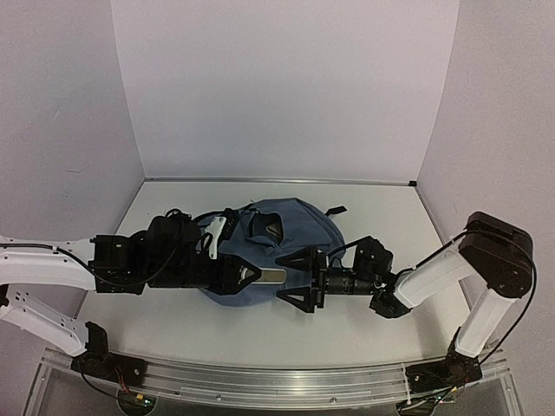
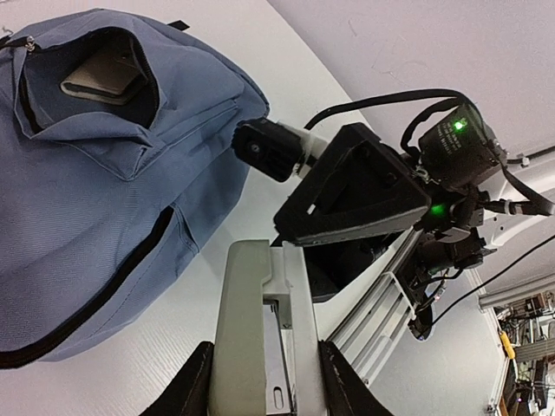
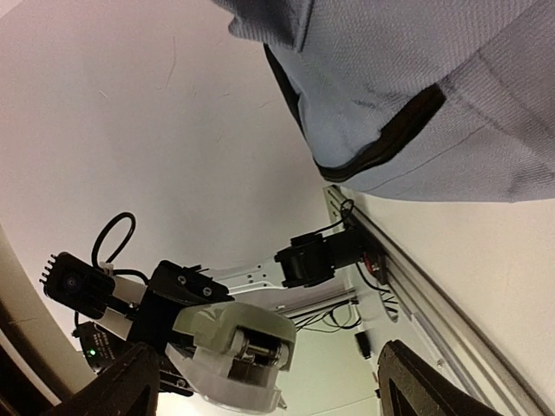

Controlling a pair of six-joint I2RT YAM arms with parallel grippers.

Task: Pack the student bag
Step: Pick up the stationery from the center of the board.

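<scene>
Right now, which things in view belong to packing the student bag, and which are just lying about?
Belongs to the job:
student bag
pale stapler-like item, held by the left gripper
flat tan item in the bag's open compartment
right gripper, open

Not part of it:
table
metal rail at its near edge

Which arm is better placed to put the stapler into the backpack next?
Left, probably. Its claw is shut on the grey stapler, right next to the open student bag. The right claw is open and empty, facing the stapler's tip, so it would first have to take it.
</scene>
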